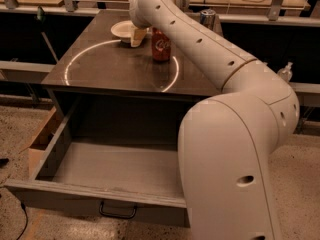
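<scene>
The hand (137, 37) hangs low over the worktop (95, 71) in the upper middle of the frame; whether it is spread or pressed together I cannot tell. Just to its right a red cola can (161, 45) stands upright, unheld. A white bowl (121, 29) lies right behind the hand. An open drawer (110, 169) fills the lower left.

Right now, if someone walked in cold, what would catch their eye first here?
The big white arm fills the right side, stretching across the dark table to its far edge. There the gripper hangs beside a white bowl, with a red soda can just right of it in the picture. Under the tabletop a wide drawer stands pulled open toward the camera.
</scene>
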`<act>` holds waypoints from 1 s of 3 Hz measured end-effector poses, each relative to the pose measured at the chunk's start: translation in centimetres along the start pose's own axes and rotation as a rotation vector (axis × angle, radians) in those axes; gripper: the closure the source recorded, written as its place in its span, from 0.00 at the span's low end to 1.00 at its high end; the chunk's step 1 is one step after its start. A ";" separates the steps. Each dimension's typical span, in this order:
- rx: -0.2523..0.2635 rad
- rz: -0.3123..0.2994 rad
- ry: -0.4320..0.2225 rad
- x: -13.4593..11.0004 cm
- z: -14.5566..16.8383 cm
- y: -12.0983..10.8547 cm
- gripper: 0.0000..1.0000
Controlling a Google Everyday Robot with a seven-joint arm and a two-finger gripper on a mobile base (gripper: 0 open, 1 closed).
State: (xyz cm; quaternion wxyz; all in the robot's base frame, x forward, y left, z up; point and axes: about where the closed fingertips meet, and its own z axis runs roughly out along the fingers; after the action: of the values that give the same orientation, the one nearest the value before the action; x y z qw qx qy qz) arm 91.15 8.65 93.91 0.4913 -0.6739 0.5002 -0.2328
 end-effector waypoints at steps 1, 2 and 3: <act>0.025 0.013 0.000 0.0 1.1 0.6 0.00; 0.058 0.026 -0.001 -0.2 2.2 0.8 0.00; 0.116 0.022 0.007 0.3 2.8 -0.4 0.00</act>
State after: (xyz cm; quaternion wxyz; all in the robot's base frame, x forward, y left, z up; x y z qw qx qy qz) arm 93.69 9.56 93.03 0.5304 -0.6378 0.4951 -0.2584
